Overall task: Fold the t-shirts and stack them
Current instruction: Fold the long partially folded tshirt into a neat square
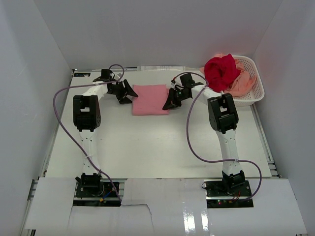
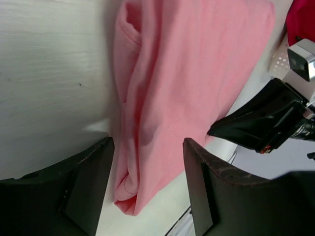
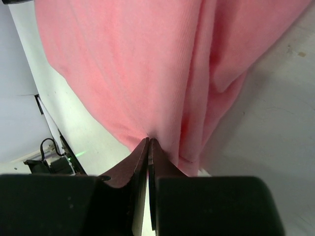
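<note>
In the top view, we see the pink shirt (image 1: 150,106) lying folded into a neat rectangle on the bench (image 1: 147,147), toward the far side, between the left tool (image 1: 129,93) and the right tool (image 1: 170,102). The red shirt (image 1: 221,71) and the peach shirt (image 1: 243,83) are crumpled together in the basket (image 1: 258,86) at the far right corner. In the left wrist view, the left tool is spread wide, and the rolled fold at the edge of the pink shirt lies between its fingers (image 2: 93,187) without being squeezed. In the right wrist view, the right tool has its fingers (image 3: 140,162) pressed together, with the tips at the hem of the pink shirt. We cannot see any cloth caught between them. We judge the cloth to be light, soft and limp, so it will sag and unfold if lifted by one point. It is better to take a folded edge through all its layers, with both tools well apart. The cloth is not fragile, but a thin single layer may slip out.
</note>
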Tool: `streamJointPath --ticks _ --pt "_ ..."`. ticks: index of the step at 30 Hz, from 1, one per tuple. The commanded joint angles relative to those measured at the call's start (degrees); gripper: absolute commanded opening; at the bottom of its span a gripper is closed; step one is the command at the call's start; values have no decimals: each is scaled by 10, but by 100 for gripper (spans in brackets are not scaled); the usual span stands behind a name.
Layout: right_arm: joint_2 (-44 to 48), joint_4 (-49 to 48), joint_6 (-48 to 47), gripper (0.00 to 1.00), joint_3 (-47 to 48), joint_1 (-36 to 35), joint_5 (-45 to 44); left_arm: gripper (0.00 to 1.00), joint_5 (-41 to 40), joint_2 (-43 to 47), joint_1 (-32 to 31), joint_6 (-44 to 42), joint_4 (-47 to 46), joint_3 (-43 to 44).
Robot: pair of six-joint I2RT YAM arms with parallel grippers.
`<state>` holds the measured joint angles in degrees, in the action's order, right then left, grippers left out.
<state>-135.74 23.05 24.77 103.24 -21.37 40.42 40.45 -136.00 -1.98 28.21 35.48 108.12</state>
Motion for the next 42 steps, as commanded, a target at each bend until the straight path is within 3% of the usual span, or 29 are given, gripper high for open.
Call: streamJointPath --ticks 1,27,31,34,35,36,37,39,42 --pt "40 9 -17 8 -7 3 -3 70 -37 25 -2 -22 -18 -4" --pt "52 -20 -10 8 -43 3 22 72 -140 -19 -54 -25 -91 -46" --pt "55 -20 -11 8 -45 3 22 47 -130 -22 -58 -27 -94 -50" --pt "58 -20 -12 8 -47 3 29 19 -109 -31 -58 -27 -95 -43" --pt "58 -20 -14 10 -47 3 33 7 -103 -33 -57 -25 -95 -41" --pt "61 -21 -14 16 -47 3 33 0 -94 -36 -57 -24 -94 -41" --pt "67 -22 -15 34 -48 2 40 0 -79 -42 -57 -22 -93 -34" --pt "81 -46 -18 47 -59 3 59 0 -64 -47 -57 -19 -92 -30" --pt "163 -132 -6 53 -99 3 79 0 -53 -52 -55 -18 -86 -22"
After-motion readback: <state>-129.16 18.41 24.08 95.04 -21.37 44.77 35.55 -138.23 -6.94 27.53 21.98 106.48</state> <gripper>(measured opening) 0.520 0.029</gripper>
